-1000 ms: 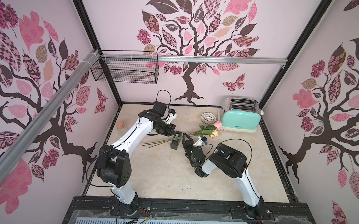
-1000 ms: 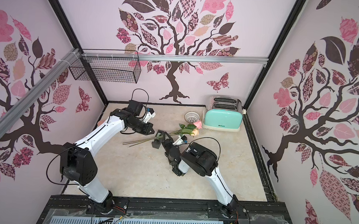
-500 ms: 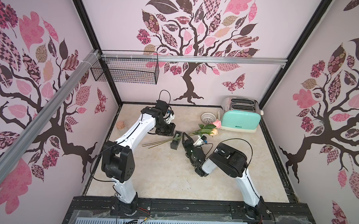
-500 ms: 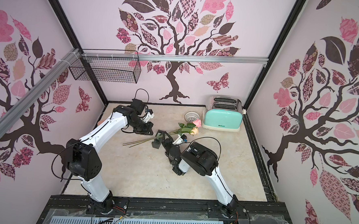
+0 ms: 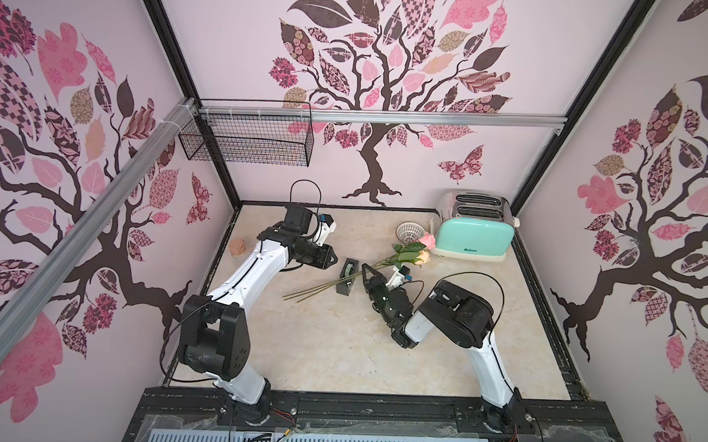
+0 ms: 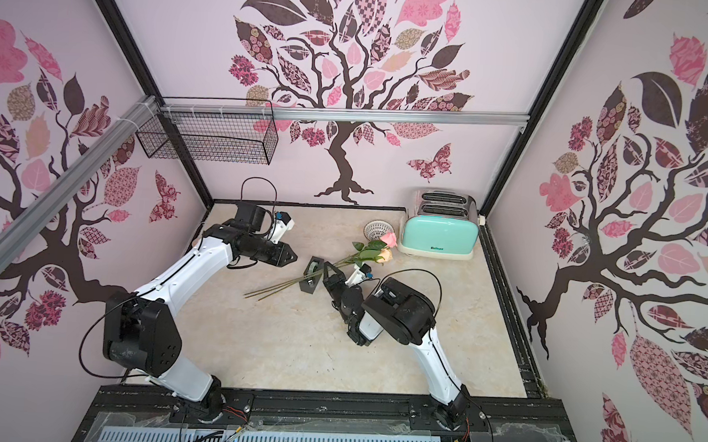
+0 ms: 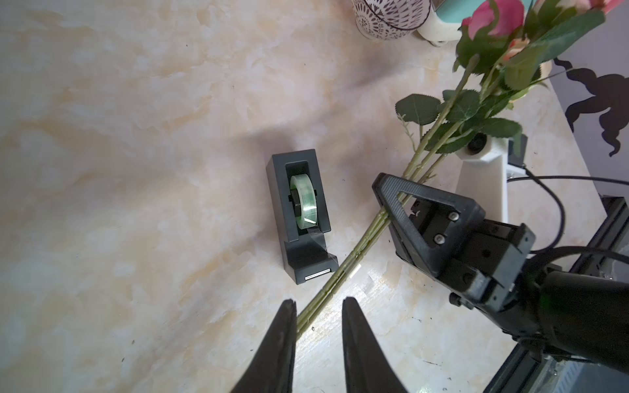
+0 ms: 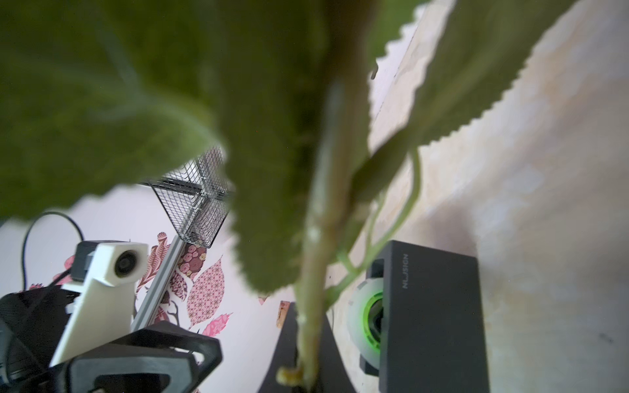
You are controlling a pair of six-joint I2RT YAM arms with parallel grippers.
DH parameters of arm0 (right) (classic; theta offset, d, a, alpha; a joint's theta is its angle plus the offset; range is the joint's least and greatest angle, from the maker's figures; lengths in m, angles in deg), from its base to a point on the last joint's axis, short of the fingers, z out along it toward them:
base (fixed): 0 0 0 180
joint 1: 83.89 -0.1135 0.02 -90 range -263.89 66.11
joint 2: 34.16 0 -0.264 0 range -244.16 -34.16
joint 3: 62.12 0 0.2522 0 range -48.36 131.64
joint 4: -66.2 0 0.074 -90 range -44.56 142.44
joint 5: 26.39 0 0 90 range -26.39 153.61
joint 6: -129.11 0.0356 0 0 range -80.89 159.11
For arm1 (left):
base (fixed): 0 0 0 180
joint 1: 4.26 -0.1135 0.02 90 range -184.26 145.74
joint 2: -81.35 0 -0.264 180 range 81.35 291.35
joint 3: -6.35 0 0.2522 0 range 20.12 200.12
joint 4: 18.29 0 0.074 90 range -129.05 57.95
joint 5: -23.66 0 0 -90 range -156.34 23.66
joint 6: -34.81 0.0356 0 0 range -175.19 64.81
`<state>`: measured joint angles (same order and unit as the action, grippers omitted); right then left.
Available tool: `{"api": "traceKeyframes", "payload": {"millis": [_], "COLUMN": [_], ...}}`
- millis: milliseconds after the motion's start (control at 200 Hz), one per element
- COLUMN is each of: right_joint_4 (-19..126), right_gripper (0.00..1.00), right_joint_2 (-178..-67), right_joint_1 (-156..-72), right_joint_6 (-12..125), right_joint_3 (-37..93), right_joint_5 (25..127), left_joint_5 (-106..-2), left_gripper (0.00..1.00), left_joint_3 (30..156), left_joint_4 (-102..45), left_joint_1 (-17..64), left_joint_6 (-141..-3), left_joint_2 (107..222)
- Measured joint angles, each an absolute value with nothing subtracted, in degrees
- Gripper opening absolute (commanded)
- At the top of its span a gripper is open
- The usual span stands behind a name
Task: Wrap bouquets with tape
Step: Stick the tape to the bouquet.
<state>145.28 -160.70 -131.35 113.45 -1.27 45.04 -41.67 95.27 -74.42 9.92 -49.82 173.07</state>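
Bouquets (image 7: 357,252): three thin green stems bunched together, serrated leaves, pink and peach blooms. Right claw (image 7: 386,190) pinches the stems just beside the tape (image 7: 304,204); left claw (image 7: 320,306) spread, empty.

In a top view, bare table (image 5: 316,345) lies open from 5 to 7 o'clock of the tape dispenser (image 5: 348,276). At its 3 o'clock the right gripper (image 5: 365,267), clamped on the bouquets (image 5: 400,255), bars the way. The stems slant past toward 8 o'clock. The left gripper (image 5: 333,257), jaws parted, hangs at 10 o'clock. The toaster (image 5: 473,238) and mesh bowl (image 5: 410,232) crowd 1 to 2 o'clock.
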Motion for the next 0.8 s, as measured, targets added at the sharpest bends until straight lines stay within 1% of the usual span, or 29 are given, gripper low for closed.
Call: {"api": "traceKeyframes", "payload": {"millis": [315, 450, 801], "right_joint_4": [145.23, 145.23, 145.21], "right_gripper": [0.00, 0.00, 0.00], "right_joint_2": [-160.25, -160.25, -160.25], "right_joint_1": [-129.88, -129.88, -129.88], "right_joint_6": [115.18, 115.23, 115.64], "right_joint_3": [-1.27, -1.27, -1.27], "right_joint_5": [48.19, 48.52, 48.54], "left_joint_5": [-41.81, -42.33, -42.99], "left_gripper": [0.26, 0.23, 0.22], "left_joint_3": [94.13, 94.13, 94.13], "left_joint_4": [-73.24, -73.22, -73.24], "left_joint_1": [13.65, 15.91, 16.25], "left_joint_6": [-44.60, -43.22, -42.28], "left_joint_2": [173.09, 173.99, 177.53]}}
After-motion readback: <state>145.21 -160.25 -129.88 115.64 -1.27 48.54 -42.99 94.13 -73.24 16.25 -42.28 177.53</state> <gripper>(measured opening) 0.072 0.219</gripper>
